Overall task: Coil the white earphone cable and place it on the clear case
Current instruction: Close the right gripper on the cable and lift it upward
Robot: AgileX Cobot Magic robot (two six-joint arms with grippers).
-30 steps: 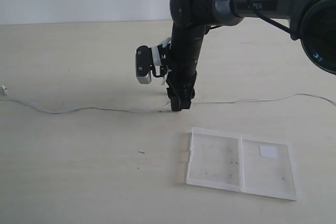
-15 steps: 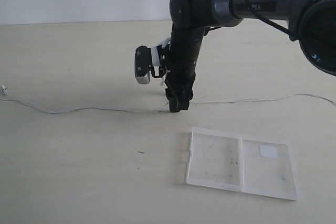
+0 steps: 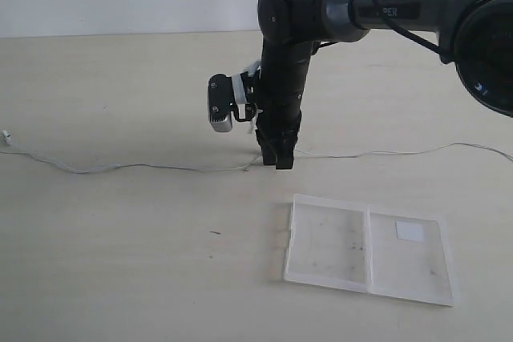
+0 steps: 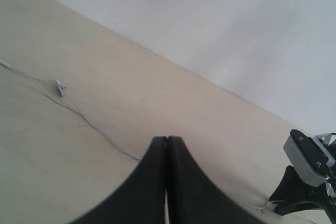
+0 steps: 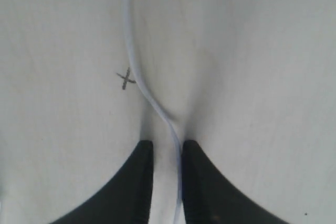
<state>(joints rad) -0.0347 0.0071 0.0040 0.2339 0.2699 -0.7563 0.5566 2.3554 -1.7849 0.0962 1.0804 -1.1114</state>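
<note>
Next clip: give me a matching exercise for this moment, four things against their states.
Things:
1. cable
2. case
3. left gripper
4. right gripper

States:
A. lies opened flat on the table
B. shut, holding nothing
C. stretched in a long line across the table
D. jaws slightly apart, the cable running between them

Pairs: 1-C, 2-A, 3-B, 4-D

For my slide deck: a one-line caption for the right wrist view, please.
Right gripper, jaws slightly apart, straddling the white earphone cable on the table.
</note>
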